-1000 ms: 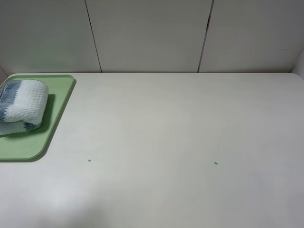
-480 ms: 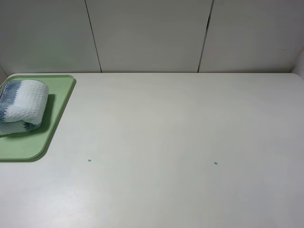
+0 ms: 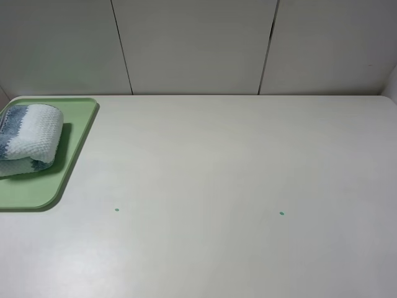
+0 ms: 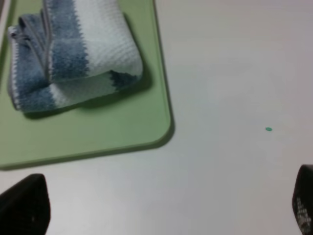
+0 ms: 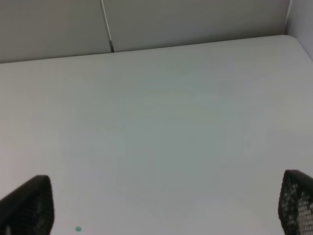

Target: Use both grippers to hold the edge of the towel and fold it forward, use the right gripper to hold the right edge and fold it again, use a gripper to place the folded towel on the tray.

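Table access: one occupied corner, the rest bare.
The tray [image 3: 74, 139] sits at the far left of the table [image 3: 236, 161], its low rim a minor lip; the folded towel [image 3: 31, 138] lies on it as the single raised obstacle, with bare tray on its near side. The wall panels [image 3: 192, 43] bound the far edge. Two small green dots [image 3: 281, 213] lie flat, apparently no hindrance. The left gripper [image 4: 161, 210] and right gripper [image 5: 161, 208] hang above bare tabletop, fingertips spread wide.
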You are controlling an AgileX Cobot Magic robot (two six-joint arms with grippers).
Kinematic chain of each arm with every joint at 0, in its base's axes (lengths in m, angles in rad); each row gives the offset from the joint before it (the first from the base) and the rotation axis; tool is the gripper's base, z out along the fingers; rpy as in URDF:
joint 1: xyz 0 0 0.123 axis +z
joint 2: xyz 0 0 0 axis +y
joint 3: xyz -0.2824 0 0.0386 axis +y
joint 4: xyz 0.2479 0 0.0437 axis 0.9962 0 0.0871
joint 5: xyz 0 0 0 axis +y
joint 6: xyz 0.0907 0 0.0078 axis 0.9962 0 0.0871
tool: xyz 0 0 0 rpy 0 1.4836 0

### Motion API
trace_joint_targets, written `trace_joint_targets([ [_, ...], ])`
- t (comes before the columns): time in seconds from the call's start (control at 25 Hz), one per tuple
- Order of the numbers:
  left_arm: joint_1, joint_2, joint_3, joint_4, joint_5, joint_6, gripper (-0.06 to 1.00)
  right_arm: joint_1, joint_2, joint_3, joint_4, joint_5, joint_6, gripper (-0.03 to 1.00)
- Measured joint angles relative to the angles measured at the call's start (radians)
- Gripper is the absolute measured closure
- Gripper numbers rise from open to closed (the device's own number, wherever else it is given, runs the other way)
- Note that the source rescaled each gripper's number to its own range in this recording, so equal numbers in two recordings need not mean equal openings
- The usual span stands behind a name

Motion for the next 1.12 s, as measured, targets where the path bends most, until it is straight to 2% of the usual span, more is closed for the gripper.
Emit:
trace_joint_targets([
  [1.12, -0.007, -0.025, 0.019, -0.011, 0.002, 0.029, -0.05, 0.000, 0.000, 0.000, 0.000, 0.000, 0.000, -0.03],
])
